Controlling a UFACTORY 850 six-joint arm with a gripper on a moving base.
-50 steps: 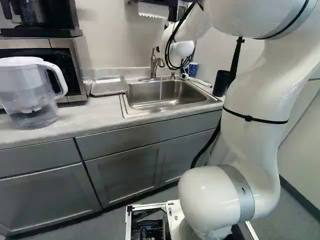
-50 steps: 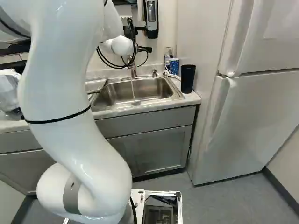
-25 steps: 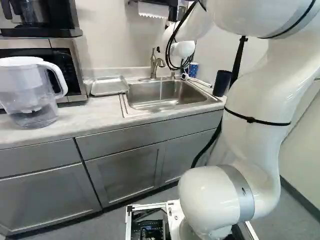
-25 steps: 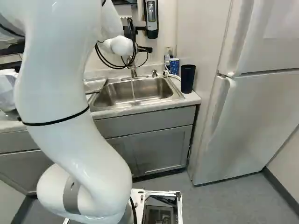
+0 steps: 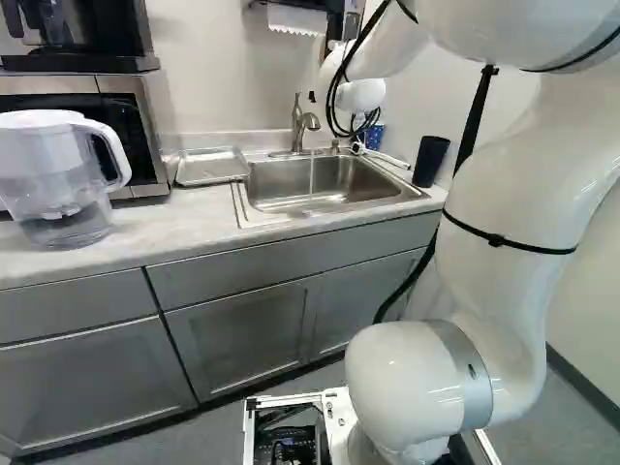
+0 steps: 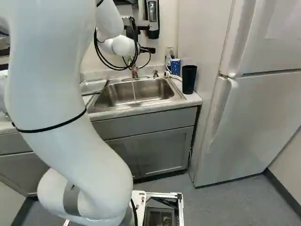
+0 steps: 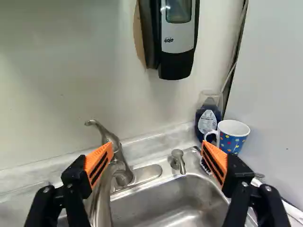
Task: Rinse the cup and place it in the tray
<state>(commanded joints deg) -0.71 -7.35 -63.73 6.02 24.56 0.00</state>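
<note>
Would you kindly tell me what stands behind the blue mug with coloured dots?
A clear bottle of dark blue liquid, partly visible; the mug covers some of its lower part.

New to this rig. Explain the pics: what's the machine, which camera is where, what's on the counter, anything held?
The machine is one white robot arm on a wheeled-type moving base. Two cameras on that base, behind the arm, give the left and right base views: same scene, two angles. The third camera sits on the wrist and looks along the black gripper.

The counter holds, from the left base view's left: a clear pitcher, a metal tray, a sink with its tap, then a dotted blue mug and a tall dark cup. A thin stream seems to fall from the tap.

Nothing is held: the fingers stand apart with nothing gripped.
</note>
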